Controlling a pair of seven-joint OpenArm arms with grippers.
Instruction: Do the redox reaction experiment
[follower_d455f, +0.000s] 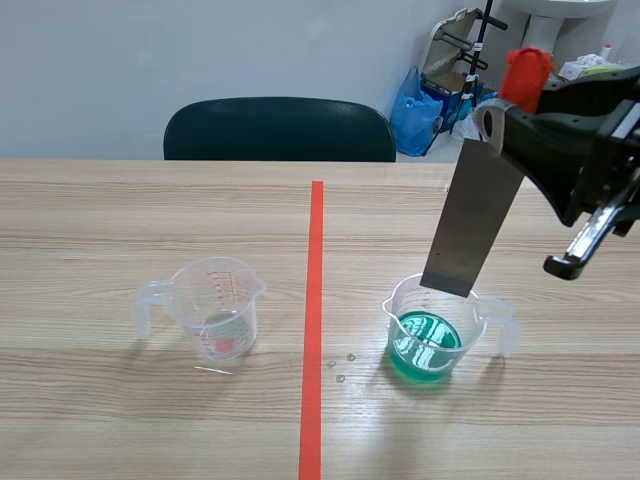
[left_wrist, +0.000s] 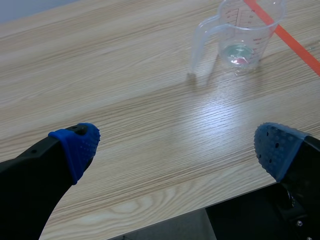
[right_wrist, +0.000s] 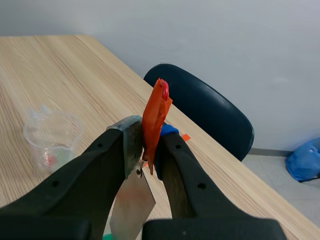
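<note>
**Measuring cups, clear plastic, two.**
- One measuring cup with green liquid (follower_d455f: 430, 335) stands right of the tape line (follower_d455f: 317, 300), toward the near edge of the table (follower_d455f: 100, 200).
- One near-empty measuring cup (follower_d455f: 215, 305) stands left of the line, level with the first.

**Metal strip (follower_d455f: 472, 225), grey, one.** It has a red top piece (follower_d455f: 525, 75). It hangs tilted, with its lower end at the green cup's rim, above the liquid.

**Droplets (follower_d455f: 340, 365), a few.** They lie between the line and the green cup.

**Chair (follower_d455f: 280, 130), dark, one.** It stands at the far edge.

**Right gripper (right_wrist: 147, 132).** The arm is raised over the table's right side, its fingers pinching the strip's upper end.

**Left gripper (left_wrist: 175, 147).** It is low over the near edge, with its fingers spread and nothing between them. The near-empty cup is ahead of it.
</note>
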